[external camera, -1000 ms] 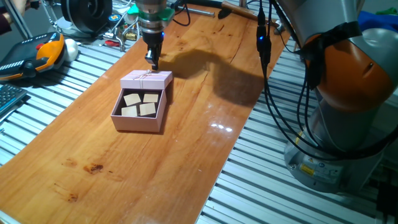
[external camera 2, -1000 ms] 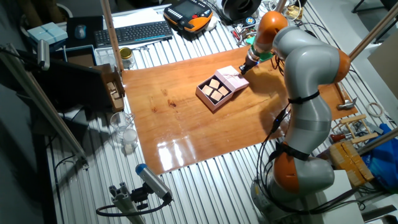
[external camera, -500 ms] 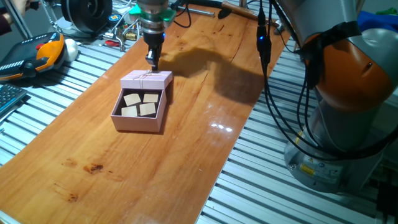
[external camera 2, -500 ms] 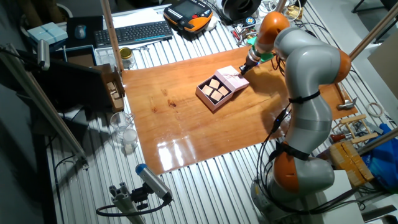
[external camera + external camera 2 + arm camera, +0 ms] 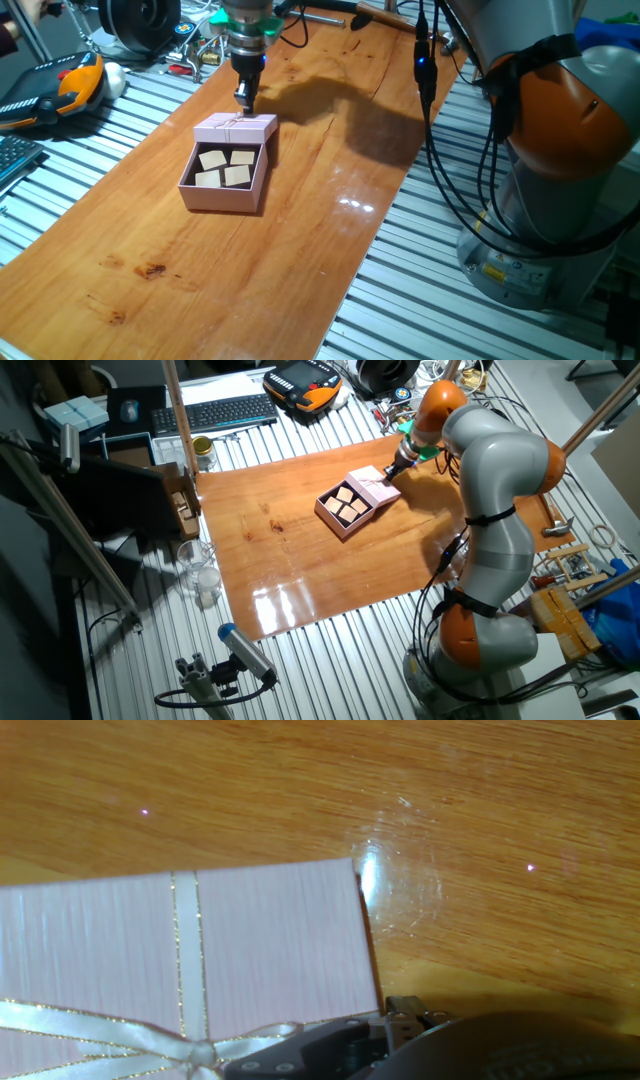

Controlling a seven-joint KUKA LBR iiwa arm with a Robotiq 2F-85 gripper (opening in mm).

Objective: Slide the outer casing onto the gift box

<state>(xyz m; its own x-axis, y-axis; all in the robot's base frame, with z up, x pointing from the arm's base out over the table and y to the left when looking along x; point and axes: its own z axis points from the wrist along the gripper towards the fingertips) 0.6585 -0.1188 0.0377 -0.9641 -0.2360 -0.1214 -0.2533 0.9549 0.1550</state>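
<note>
Two pale pink cardboard pieces sit together at upper centre-left of one fixed view: the casing [image 5: 237, 127], bow on top, covers only the far end of the box [image 5: 224, 178], whose four tan squares [image 5: 226, 167] lie open to view. The gripper [image 5: 244, 98] hangs just behind the casing's far edge, near it; the jaws are pressed together, but I cannot tell whether they touch the card.

Both pieces look light and thin-walled, stiff enough to push but likely to dent or skid on the smooth table [image 5: 300, 230]. The ribbon [image 5: 150, 1038], low in the hand view, is soft and could snag. A push low on the casing's far wall, centred, seems safest, since the box may slide along with it.
</note>
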